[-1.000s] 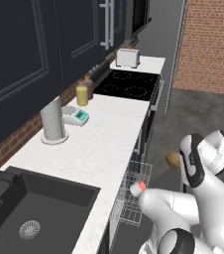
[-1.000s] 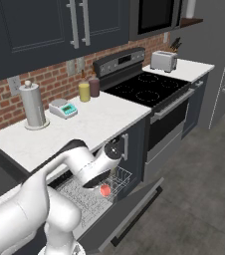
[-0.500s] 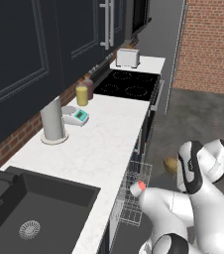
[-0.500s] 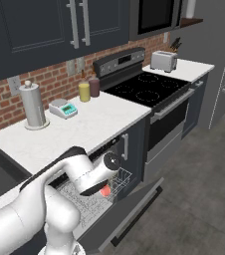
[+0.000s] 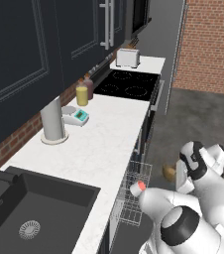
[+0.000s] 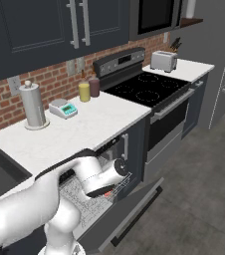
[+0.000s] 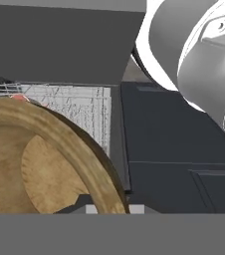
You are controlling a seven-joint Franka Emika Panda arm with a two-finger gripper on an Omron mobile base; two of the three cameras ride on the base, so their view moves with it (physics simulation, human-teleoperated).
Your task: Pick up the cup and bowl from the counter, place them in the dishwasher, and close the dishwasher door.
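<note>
We had the bowl point(image 7: 40, 159) gripped at its rim, fingers closed on it, held out past the counter point(image 5: 104, 144) edge beside the pulled-out rack point(image 5: 134, 198) of the dishwasher point(image 6: 109, 214). The cup point(image 5: 138, 187) already sat in that rack. Our worry: a rim pinch could slip, or the bowl could clip the cup. Open floor lay to the outside; the lowered dishwasher door point(image 6: 129, 219) crowded below.

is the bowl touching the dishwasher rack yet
Apart. The left base view shows the bowl held in mid-air over the floor, with a clear gap to the rack.
</note>
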